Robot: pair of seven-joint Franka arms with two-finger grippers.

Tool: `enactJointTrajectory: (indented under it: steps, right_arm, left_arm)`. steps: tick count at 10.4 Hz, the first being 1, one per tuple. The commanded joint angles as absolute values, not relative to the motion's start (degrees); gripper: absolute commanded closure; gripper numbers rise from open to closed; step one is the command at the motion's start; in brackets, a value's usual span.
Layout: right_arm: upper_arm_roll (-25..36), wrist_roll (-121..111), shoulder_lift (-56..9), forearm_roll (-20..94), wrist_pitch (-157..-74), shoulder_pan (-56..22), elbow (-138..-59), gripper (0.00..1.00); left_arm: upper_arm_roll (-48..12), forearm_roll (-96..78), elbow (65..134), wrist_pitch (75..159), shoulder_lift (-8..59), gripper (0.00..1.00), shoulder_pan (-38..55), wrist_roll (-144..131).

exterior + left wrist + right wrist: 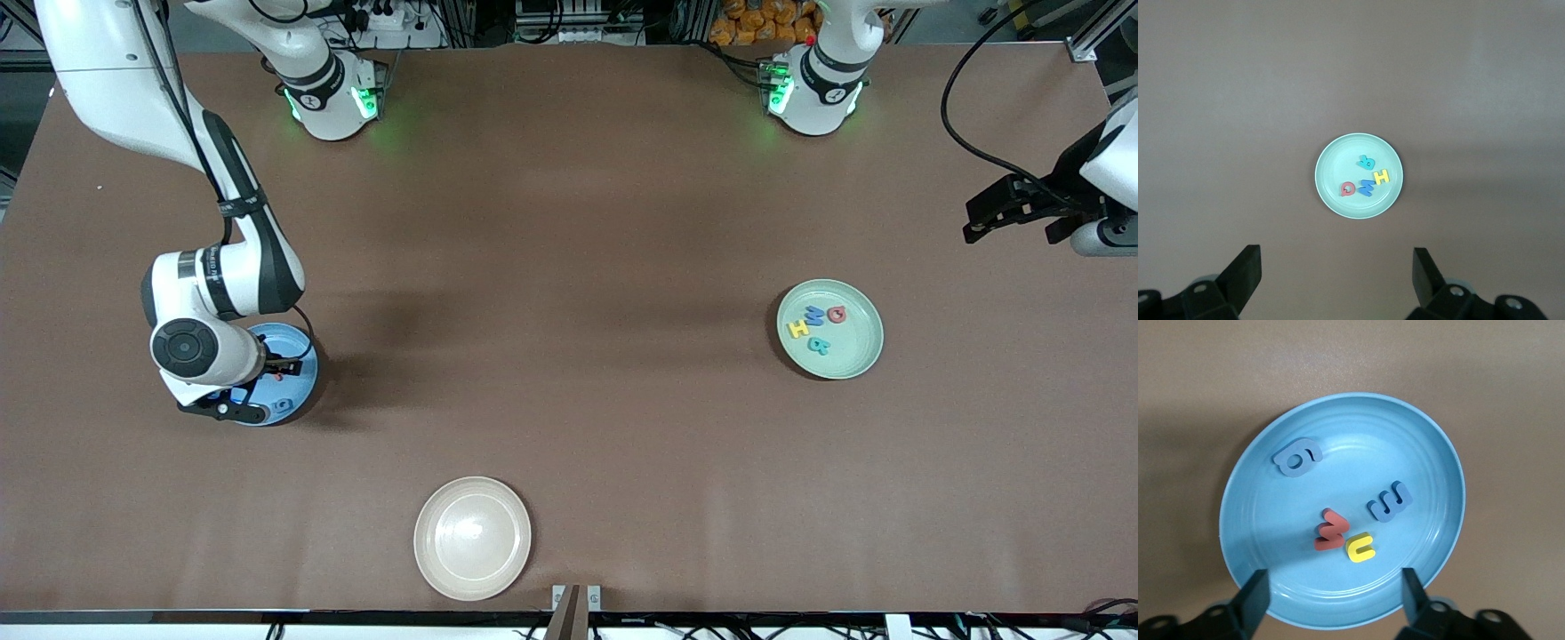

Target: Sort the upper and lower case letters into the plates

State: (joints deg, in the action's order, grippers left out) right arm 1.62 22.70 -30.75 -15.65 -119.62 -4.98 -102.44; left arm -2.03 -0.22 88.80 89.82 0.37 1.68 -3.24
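The blue plate holds a blue g, a blue m, a red w and a yellow u. My right gripper hangs open just above this plate, with nothing between its fingers. In the front view the right gripper and its arm cover most of the plate. The pale green plate carries a red Q, blue M, yellow H and teal R. My left gripper waits open, high over the left arm's end of the table. Its wrist view shows the green plate below.
A cream-beige plate with nothing in it lies near the table's front edge, nearer to the front camera than both other plates. Brown tabletop stretches between the blue and green plates.
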Motion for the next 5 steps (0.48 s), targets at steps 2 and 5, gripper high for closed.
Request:
enactJointTrajectory:
  steps: [2,5]
  right_arm:
    - [0.62,22.15,-28.75,-15.65,-120.23,-3.87,-103.45,0.0]
    - [0.7,11.73,-25.07,-5.22,-120.15,-1.6,-103.36,0.0]
  left_arm:
    - [-2.11,-1.23,88.33,89.03,0.35,0.0,1.76,-2.29]
    - [-3.16,-1.05,88.33,89.03,0.35,0.0,1.5,-2.37]
